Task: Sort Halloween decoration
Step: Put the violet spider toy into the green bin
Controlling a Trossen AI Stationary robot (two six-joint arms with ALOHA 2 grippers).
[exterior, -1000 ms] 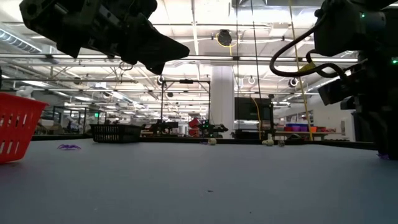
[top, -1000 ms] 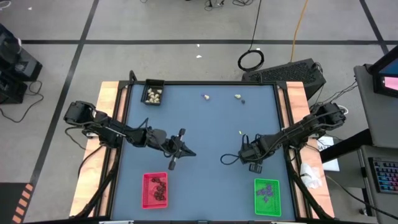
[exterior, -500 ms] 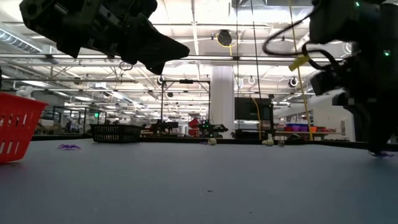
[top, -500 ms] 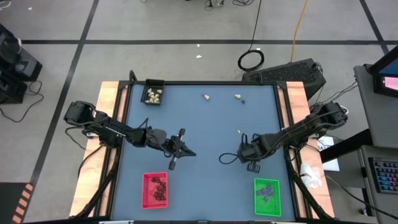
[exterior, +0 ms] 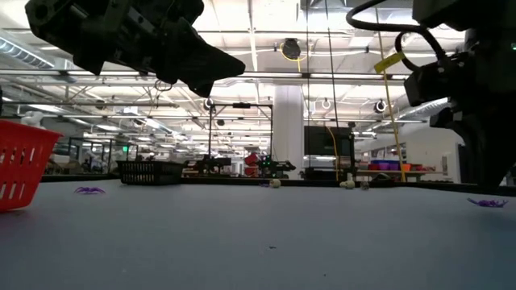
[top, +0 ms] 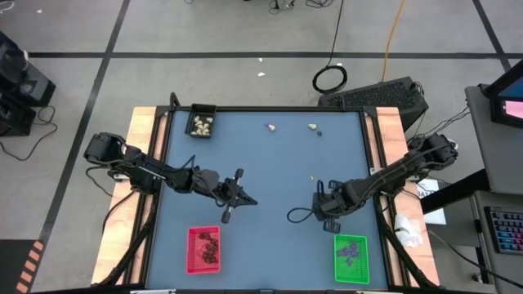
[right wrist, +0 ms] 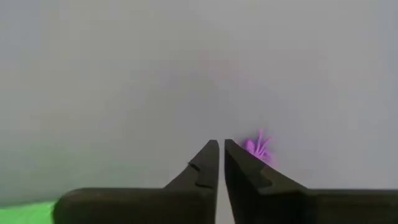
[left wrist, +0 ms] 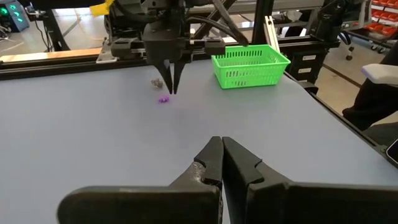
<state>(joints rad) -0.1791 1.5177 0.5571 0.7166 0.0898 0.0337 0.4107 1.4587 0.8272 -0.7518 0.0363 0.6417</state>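
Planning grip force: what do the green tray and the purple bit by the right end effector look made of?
Green tray: likely moulded plastic, going by its open lattice walls and uniform bright colour. Purple bit: thin, with spiky legs, probably soft plastic or foil; too small to tell.

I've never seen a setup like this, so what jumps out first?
Two dark arms reach over a blue table with three small trays: red and green at the near edge, black at a far corner. The right gripper, fingers shut, hangs beside a tiny purple trinket lying loose on the table.
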